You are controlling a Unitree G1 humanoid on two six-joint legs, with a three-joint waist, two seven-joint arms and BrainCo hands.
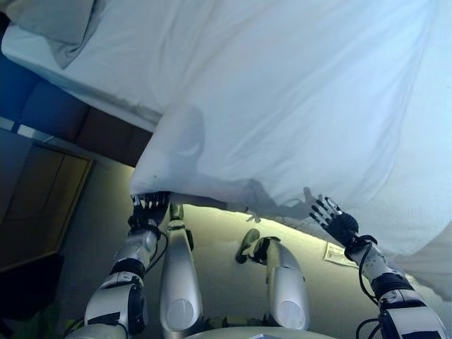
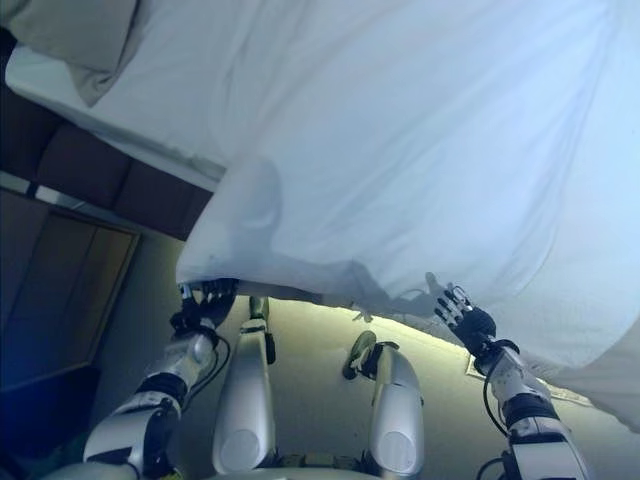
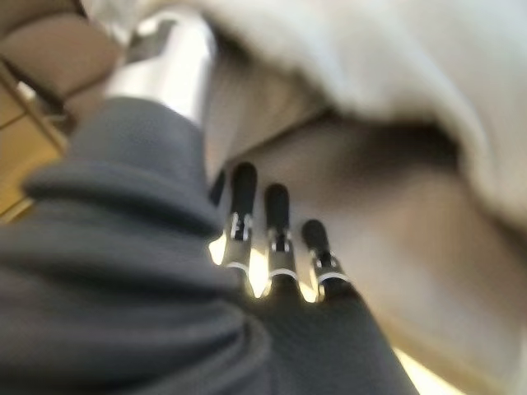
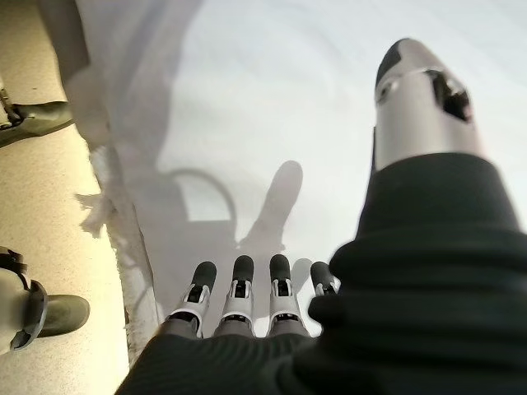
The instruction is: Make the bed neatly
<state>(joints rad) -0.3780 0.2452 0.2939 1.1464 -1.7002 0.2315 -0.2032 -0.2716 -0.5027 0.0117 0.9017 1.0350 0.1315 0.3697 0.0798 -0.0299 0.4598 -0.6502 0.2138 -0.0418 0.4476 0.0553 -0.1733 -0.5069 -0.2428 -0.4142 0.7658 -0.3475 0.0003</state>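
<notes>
A white duvet (image 1: 296,99) covers the bed and hangs over its near edge. Its lower left corner (image 1: 169,162) bulges out above the floor. My left hand (image 1: 148,210) is right under that corner's hem. In the left wrist view its fingers (image 3: 276,218) are straight and point at the shaded underside of the duvet (image 3: 395,74), holding nothing. My right hand (image 1: 333,217) is open in front of the hanging edge further right. Its fingers (image 4: 240,284) are spread close to the white cloth (image 4: 280,90) without gripping it. A crumpled pillow (image 1: 49,21) lies at the bed's far left.
The mattress edge (image 1: 42,60) shows under the pillow, with the dark bed base (image 1: 106,134) below it. A wooden cabinet (image 1: 42,201) stands on the left. A slip of paper (image 1: 340,254) lies on the beige floor (image 1: 219,233) by the bed.
</notes>
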